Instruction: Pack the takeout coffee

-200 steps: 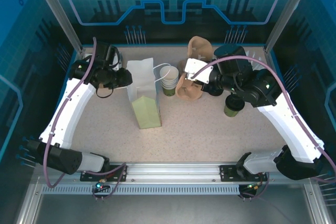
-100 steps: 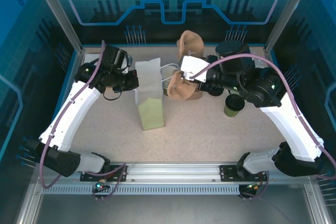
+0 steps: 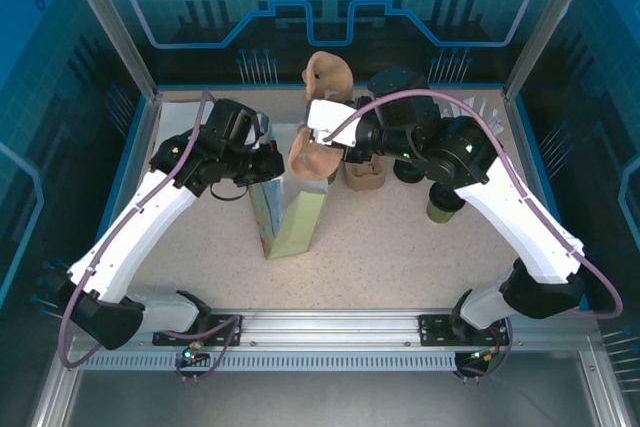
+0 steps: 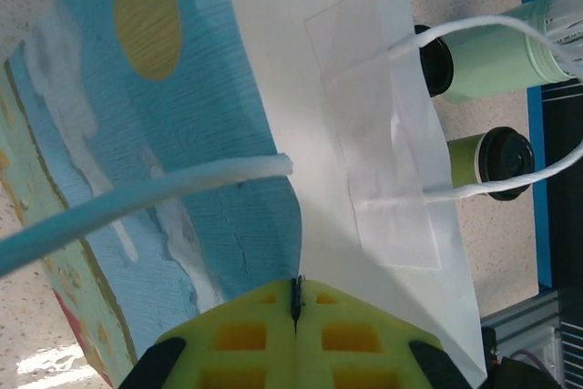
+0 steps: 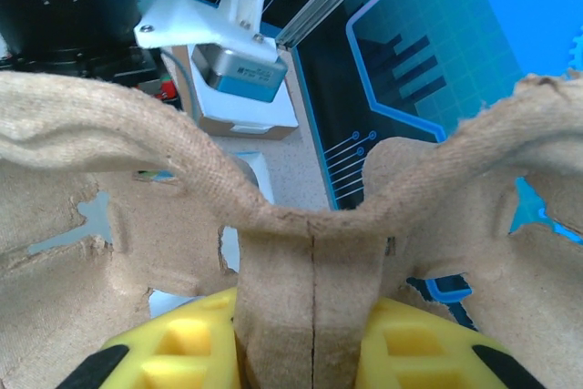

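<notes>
Carrier shifted toward bag; left wrist shows coffee.

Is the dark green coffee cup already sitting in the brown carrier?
No, the coffee cup stands on the table, apart from the carrier in the right gripper.

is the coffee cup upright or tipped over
upright: the coffee cup stands on the table, its round top facing up

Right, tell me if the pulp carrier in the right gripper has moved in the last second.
Yes. The pulp carrier in the right gripper has moved left, away from the unmoved dark green cup, towards the paper bag.
</notes>
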Robot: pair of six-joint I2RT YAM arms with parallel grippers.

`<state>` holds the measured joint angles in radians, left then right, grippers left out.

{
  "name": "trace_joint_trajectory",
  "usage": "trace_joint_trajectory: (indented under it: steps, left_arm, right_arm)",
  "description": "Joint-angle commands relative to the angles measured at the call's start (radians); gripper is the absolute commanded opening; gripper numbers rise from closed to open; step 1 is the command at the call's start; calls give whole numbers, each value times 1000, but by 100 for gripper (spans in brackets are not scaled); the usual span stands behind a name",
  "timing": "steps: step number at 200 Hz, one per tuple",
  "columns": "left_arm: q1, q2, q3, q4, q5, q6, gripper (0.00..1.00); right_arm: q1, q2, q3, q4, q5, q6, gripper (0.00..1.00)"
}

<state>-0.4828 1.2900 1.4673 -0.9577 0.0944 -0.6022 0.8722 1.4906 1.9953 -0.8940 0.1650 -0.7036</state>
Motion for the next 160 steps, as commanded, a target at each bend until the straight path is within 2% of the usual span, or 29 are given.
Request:
trace_joint_trajectory:
  steps: [1, 20, 47, 62, 73, 93, 120, 145, 160]
  left_arm:
    - [-6, -50, -42, 62, 35, -46, 0]
    - [-5, -81, -63, 86, 44, -53, 0]
    - [10, -120, -58, 27, 5, -35, 0]
    - [30, -146, -90, 20, 12, -40, 11]
    - [46, -166, -124, 22, 19, -46, 24]
    - [80, -207, -169, 20, 21, -47, 28]
    - [120, -233, -170, -5, 29, -33, 42]
    - [133, -243, -148, -14, 66, -24, 58]
    - [139, -247, -129, -23, 77, -22, 63]
  right_arm:
    - [16, 22, -49, 75, 44, -34, 25]
    - [16, 26, -74, 95, 47, -39, 25]
    - [15, 39, -65, 93, 15, -37, 25]
    - [20, 49, -52, 90, 3, -39, 25]
    - [23, 60, -41, 87, 2, -45, 25]
    - [25, 75, -24, 84, -2, -54, 25]
    - [29, 98, 9, 69, -6, -58, 25]
    - [40, 123, 49, 55, -6, -62, 26]
    - [49, 140, 75, 46, 2, -68, 25]
